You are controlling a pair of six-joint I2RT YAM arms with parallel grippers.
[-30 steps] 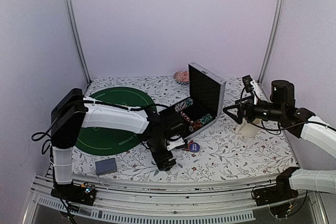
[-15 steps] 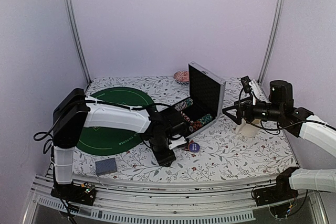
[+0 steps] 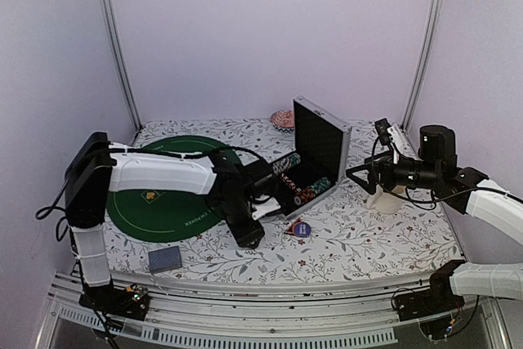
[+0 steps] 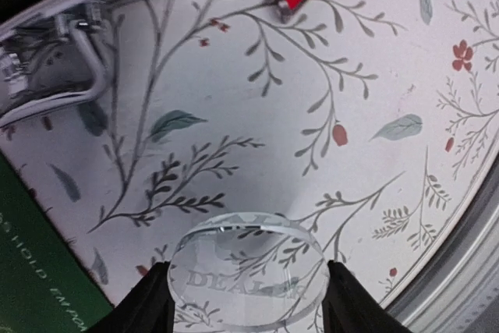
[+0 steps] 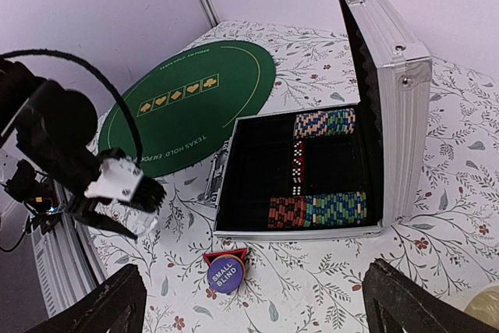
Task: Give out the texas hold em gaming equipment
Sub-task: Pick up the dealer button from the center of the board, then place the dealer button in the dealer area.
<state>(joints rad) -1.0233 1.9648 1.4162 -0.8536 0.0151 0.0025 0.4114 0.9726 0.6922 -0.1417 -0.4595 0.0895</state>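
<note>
My left gripper (image 4: pixel 248 290) is shut on a clear round button (image 4: pixel 248 271) marked DEALER and holds it just above the floral cloth, left of the case; the gripper also shows in the top view (image 3: pixel 250 234). A purple SMALL BLIND button (image 5: pixel 224 271) with an orange rim lies on a red-edged triangle in front of the case. Rows of striped poker chips (image 5: pixel 318 210) and a line of dice (image 5: pixel 296 169) sit in the open silver case (image 3: pixel 320 146). A grey-blue card deck (image 3: pixel 164 259) lies at the near left. My right gripper (image 3: pixel 357 173) is open and empty, in the air right of the case.
A round green Texas Hold'em mat (image 3: pixel 167 194) lies at the left. A cream mug (image 3: pixel 384 199) stands under my right arm. A small pink bowl (image 3: pixel 283 118) sits at the back. The case lid stands upright. A metal rail runs along the near table edge.
My left arm has swung left and drawn the gripper with the clear button a little back and left. The right arm has barely moved.
</note>
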